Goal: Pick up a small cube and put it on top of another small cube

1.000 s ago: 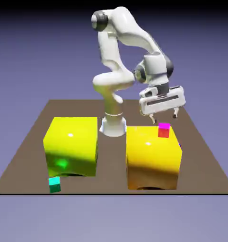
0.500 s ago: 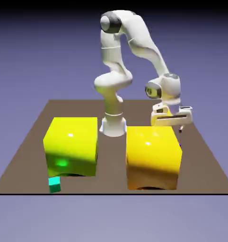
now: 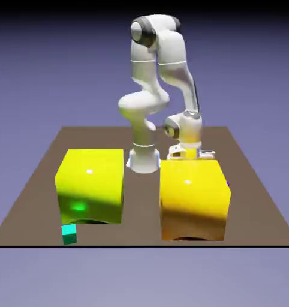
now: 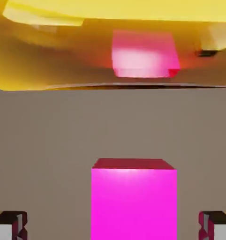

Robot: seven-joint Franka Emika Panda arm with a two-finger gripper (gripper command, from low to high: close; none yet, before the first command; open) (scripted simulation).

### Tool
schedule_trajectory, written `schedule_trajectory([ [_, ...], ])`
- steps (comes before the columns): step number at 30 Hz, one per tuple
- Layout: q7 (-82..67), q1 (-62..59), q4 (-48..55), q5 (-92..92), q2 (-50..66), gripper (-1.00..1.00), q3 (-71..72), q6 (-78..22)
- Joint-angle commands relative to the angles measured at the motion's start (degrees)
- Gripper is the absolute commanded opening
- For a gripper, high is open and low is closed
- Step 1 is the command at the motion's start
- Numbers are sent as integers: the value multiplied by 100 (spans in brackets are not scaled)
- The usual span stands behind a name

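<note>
Jaws: standing wide apart, released, grasping nothing, with bare table showing on both sides of the magenta cube (image 4: pixel 133 204) between them.
Gripper (image 3: pixel 192 154): it's hovering down low behind the big orange-yellow block (image 3: pixel 193 198), and from out here that block is hiding the fingers.
Fingertips (image 4: pixel 11 225): in the hand view they're flanking the magenta cube, one to each side, neither one touching it.
Magenta cube: sitting on the brown table (image 4: pixel 54 126), showing its bright top and a darker red side; the exterior view isn't showing it.
Teal cube (image 3: pixel 69 234): resting on the table at the exterior view's left, close to the edge nearest us, just in front of the yellow-green block (image 3: pixel 92 186).
Big blocks: both are standing on the table, well apart, yellow-green at the exterior view's left, orange-yellow at its right.
Blue speck (image 3: pixel 228 184): peeking out past the orange-yellow block's right edge, too small to tell what it is.
Block up close: filling the top of the hand view with glossy yellow and showing a pink reflection.
Arm (image 3: pixel 177 66): rising from its base, bending over and reaching down behind the orange-yellow block.
</note>
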Motion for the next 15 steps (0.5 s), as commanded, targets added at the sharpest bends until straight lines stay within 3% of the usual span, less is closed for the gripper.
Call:
schedule_trajectory([
  [1,-190,3,36,249,92,0,37,66],
  [15,-2846,331,541,3735,1385,0,557,983],
])
